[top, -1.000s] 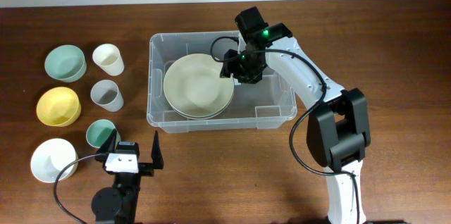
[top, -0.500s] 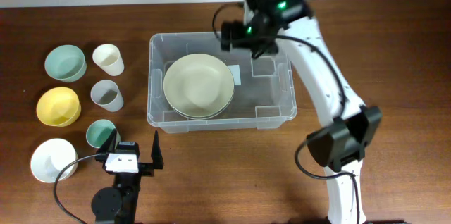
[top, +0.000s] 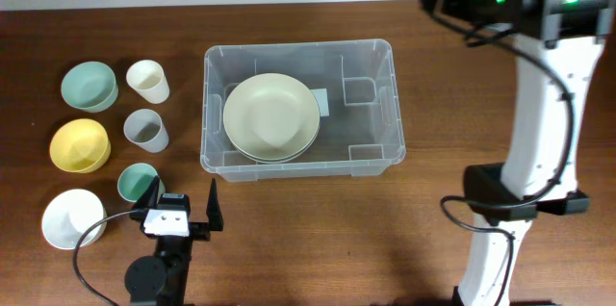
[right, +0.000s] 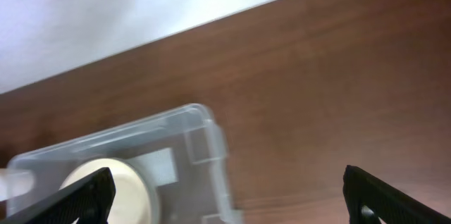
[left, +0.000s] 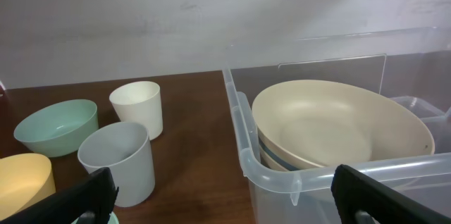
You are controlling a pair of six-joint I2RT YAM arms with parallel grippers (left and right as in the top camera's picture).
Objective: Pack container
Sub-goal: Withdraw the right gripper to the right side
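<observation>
- right claw [right: 227, 199] has just backed out of the bin [top: 366, 125] and swung up past its far right corner, fingers spread wide, nothing in them
- so the plates [top: 271, 115] are dropped off, stacked in the bin's left half
- left claw [top: 183, 202] sits off the bin's near left corner, spread open and empty
- bowls [top: 79, 145] and cups [top: 146, 131] left of the bin look next to me, with nothing blocking them

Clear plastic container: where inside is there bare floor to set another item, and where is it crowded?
The large clear plastic container has bare floor on its right side, between the stacked beige plates and the right wall. Its left side is crowded by those plates.
</observation>
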